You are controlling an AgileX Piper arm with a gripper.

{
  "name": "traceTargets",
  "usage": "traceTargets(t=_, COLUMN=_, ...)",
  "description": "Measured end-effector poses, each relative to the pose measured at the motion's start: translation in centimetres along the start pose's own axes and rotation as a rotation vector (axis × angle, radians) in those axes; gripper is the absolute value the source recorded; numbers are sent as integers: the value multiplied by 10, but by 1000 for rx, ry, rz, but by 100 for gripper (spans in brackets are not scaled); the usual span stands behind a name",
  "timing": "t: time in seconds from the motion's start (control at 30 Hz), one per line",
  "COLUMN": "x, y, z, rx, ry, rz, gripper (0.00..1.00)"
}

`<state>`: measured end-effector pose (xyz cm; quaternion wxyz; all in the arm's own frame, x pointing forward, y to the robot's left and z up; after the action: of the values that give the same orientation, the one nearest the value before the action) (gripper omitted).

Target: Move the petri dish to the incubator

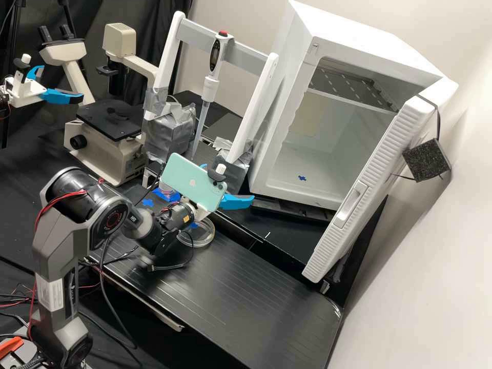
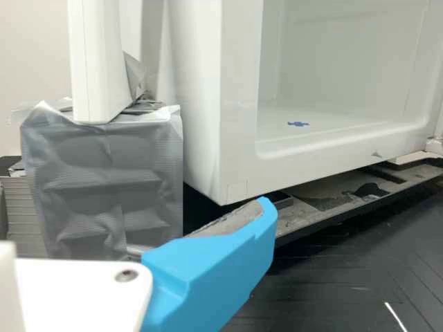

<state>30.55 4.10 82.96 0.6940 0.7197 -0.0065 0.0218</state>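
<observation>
Clear round plastic dish (image 1: 203, 236) on black bench (image 1: 230, 287), middle of frame. Blue-fingered white claw (image 1: 229, 180) near it, open. Line up first, go down slow, squeeze sides softly, keep flat toward big white incubator (image 1: 359, 36), upper right.

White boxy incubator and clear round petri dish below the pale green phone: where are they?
Incubator (image 1: 341, 136): high view, on its inner wall.
Petri dish (image 1: 204, 234): high view, on its flat face.

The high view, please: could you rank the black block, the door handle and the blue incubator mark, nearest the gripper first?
1. Blue mark, on the incubator floor.
2. Door handle, on the open door's outer face.
3. Black block, outside the door.
</observation>
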Motion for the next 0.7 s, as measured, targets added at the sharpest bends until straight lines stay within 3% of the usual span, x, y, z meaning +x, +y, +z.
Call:
traceTargets(t=0.4, x=-16, y=3, z=9, rx=-5, ry=7, rz=10, gripper=100)
traceTargets(t=0.7, x=-94, y=34, z=19, rx=60, ry=89, rz=146, gripper=100)
